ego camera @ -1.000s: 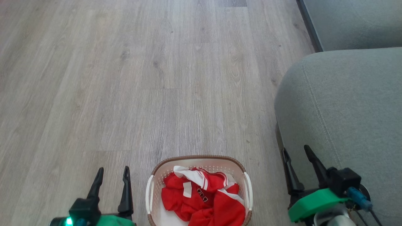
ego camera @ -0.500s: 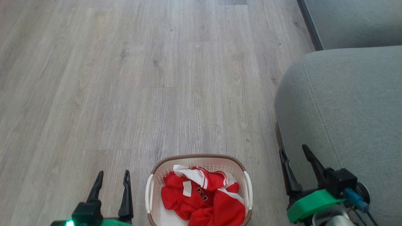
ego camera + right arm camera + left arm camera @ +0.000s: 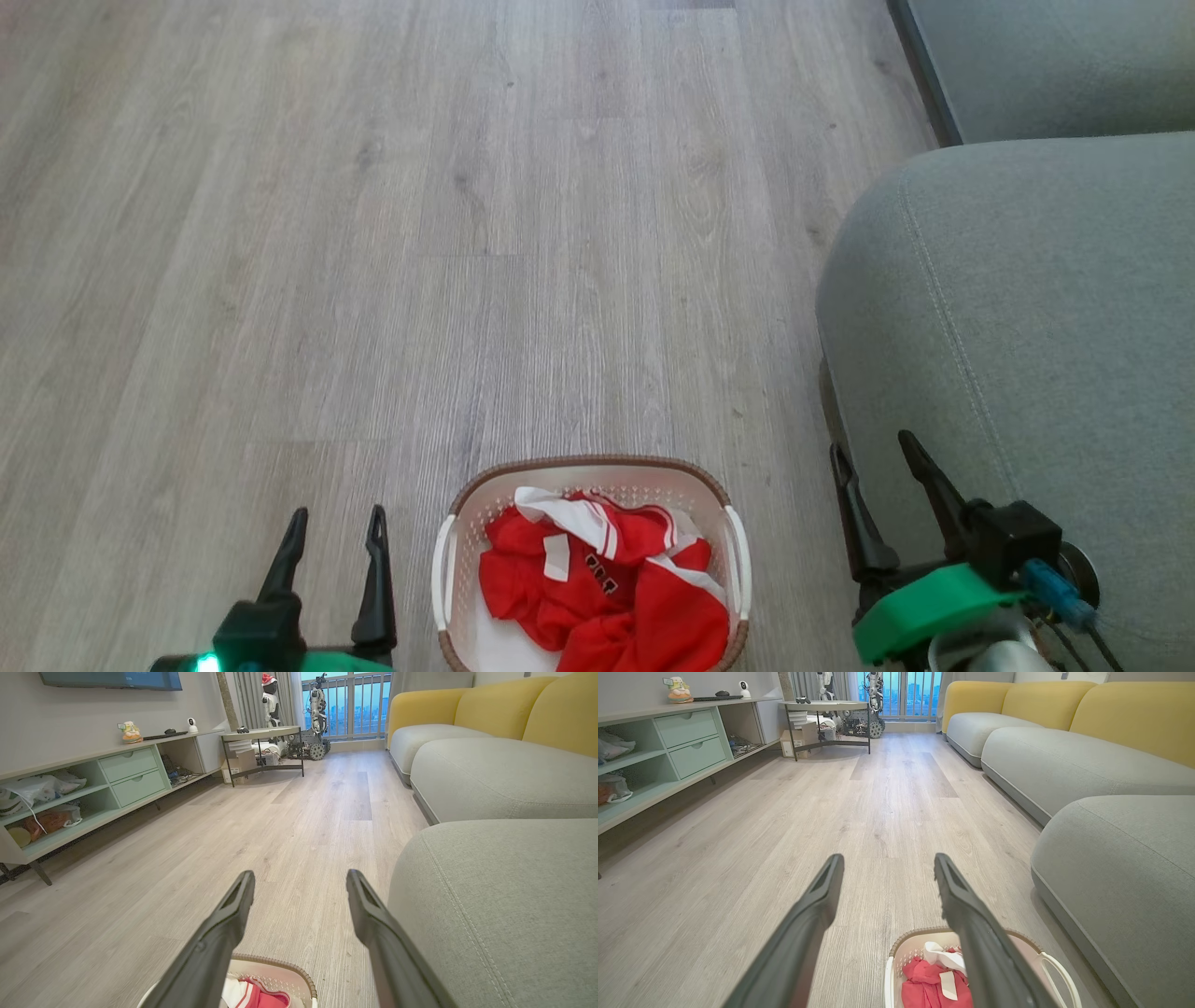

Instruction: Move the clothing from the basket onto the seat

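Note:
The cream basket (image 3: 592, 464) with a brown rim stands on the floor at the bottom middle of the head view, holding crumpled red clothing (image 3: 607, 588) with white stripes. My left gripper (image 3: 338, 516) is open, just left of the basket, with nothing in it. My right gripper (image 3: 873, 445) is open to the basket's right, over the edge of the grey-green seat (image 3: 1027, 308). The left wrist view shows the basket (image 3: 920, 947) and clothing (image 3: 924, 984) low between its fingers (image 3: 817, 905). In the right wrist view the basket (image 3: 285, 966) lies at the bottom and the seat (image 3: 500, 896) at right.
Pale wood floor (image 3: 420, 233) stretches ahead. A second sofa cushion (image 3: 1055, 65) lies beyond the seat, with yellow backrests (image 3: 1125, 714). A low mint shelf unit (image 3: 93, 788) lines the left wall, and a table (image 3: 261, 735) with robots behind it stands at the far end.
My left gripper has dropped slightly lower in the head view and my right gripper has stayed about where it was. The whole view has slid slightly; basket and clothing lie as before.

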Robot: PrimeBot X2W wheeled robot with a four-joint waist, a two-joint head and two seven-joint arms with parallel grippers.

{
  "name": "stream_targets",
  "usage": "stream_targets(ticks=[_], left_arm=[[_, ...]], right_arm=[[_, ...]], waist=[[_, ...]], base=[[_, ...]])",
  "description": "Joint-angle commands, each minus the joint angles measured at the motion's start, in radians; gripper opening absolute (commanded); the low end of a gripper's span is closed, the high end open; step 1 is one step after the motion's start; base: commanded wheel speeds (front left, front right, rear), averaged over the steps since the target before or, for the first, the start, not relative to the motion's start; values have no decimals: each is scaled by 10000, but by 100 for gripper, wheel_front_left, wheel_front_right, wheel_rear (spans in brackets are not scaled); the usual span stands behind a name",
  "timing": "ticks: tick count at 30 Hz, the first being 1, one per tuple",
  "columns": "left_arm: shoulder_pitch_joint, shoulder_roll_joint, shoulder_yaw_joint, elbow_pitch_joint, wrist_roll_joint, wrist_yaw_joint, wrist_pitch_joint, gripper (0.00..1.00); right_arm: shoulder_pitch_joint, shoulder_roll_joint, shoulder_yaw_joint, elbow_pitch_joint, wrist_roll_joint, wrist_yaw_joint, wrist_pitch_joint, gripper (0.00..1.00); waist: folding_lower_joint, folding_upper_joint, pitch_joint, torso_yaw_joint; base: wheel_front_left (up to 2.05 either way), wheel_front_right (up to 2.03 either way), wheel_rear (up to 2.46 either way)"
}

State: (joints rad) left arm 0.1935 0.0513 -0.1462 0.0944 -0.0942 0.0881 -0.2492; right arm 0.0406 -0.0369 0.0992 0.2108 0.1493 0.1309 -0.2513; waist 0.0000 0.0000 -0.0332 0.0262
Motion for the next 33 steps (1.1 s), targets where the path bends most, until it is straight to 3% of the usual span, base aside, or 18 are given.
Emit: stream_targets(ticks=[1,11,27,33], left_arm=[[-378,-9,333,-341,-91,-18,-126,100],[-882,-10,-261,-7,249,-281,-126,100],[-4270,105,-1458,2834,1272,-924,-126,100],[-5891,378,-2178,4564,1919,-1143,-126,100]], right_arm=[[-306,-133,224,-307,-41,-2,-105,100],[-524,-133,10,-521,-143,-2,-105,100],[-2833,-133,-543,-1539,-437,-2,-105,100],[-3724,-133,-684,-1918,-424,-2,-105,100]], waist=[[0,0,22,0],[0,0,768,3],[0,0,4886,-747],[0,0,6296,-1156]], base=[[0,0,0],[0,0,0],[0,0,0],[0,0,0]])
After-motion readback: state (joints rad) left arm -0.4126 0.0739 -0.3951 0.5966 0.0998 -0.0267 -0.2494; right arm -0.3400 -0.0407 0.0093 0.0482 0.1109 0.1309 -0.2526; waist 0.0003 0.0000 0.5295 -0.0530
